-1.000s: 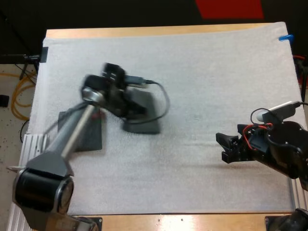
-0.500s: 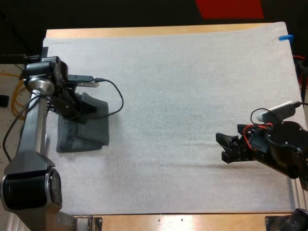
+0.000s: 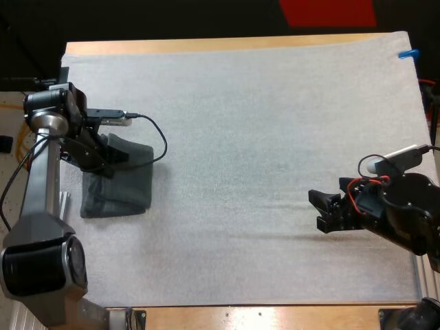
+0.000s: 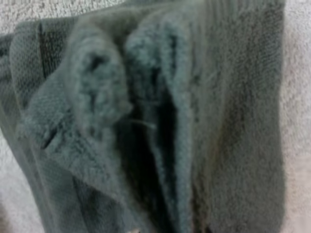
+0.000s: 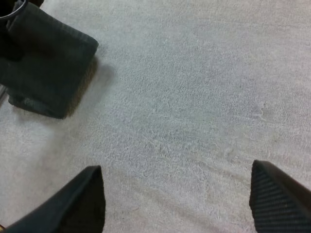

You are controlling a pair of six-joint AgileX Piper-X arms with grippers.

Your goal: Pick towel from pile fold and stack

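Grey-green towel (image 3: pixel 127 187) lies folded at the left side of the mat (image 3: pixel 275 124), near its edge and well apart from the right gripper (image 3: pixel 322 210). From above it seems to be 2 layers: an upper piece askew over a squarer one beneath, with the upper one reaching further toward the mat's middle. The left gripper (image 3: pixel 111 157) is raised over the towel's far left part, and its arm runs up the mat's left edge from the near corner. Whether it grips the cloth I cannot tell. The left wrist view looks closely on the towel (image 4: pixel 233 97). Thick pile is bunched into 2 soft ridges with a dark fold between them, a flatter woven band lies beside them, and a strip of pale mat (image 4: pixel 299 121) shows past the towel's edge.

The right gripper hangs high over bare mat at the right side, pointing left toward the towel. In the right wrist view the right gripper (image 5: pixel 176 170) has its 2 black fingers (image 5: pixel 82 204) wide apart, with nothing between them but mat (image 5: pixel 194 87). Beyond them the towel (image 5: pixel 48 63) is in view, with a ribbed hem along one side and a shadow beside its corner. The left gripper (image 5: pixel 8 34) is a dark shape at the towel's far end. Wood of the table (image 3: pixel 206 45) shows along the mat's far side.
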